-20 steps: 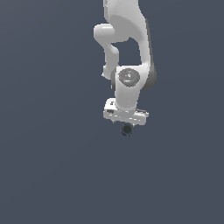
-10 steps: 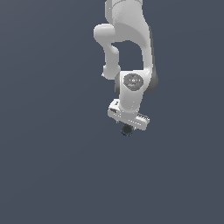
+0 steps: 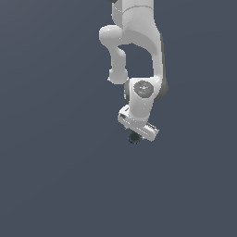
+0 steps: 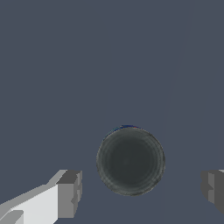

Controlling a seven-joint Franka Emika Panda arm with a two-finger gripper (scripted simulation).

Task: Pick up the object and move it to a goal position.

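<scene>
The end effector [image 4: 140, 190] stands released: in the wrist view its two grey fingers [image 4: 70, 193] sit wide apart, with clear gaps of slate background between each of them and the dark round object [image 4: 130, 161] that lies between them. Neither finger touches it. The object reads here as a nearly black disc with a thin blue edge along its upper rim.

In the exterior view the end effector [image 3: 135, 137] shows just below the middle of the frame, under the white hand of the arm [image 3: 139, 55]. There the object [image 3: 134, 137] is a tiny dark lump with a faint blue tint, peeking out right under the lower left edge of the white hand body. The fingers themselves are too small and dark to make out in this view, and whether the object rests on the surface [image 3: 55, 185] or hangs above it cannot be told, since the background is one even slate blue-grey.

Above the hand, the wrist joint with its round grey cap sits a little right of centre, and the white arm links rise from there to the upper edge of the frame.
</scene>
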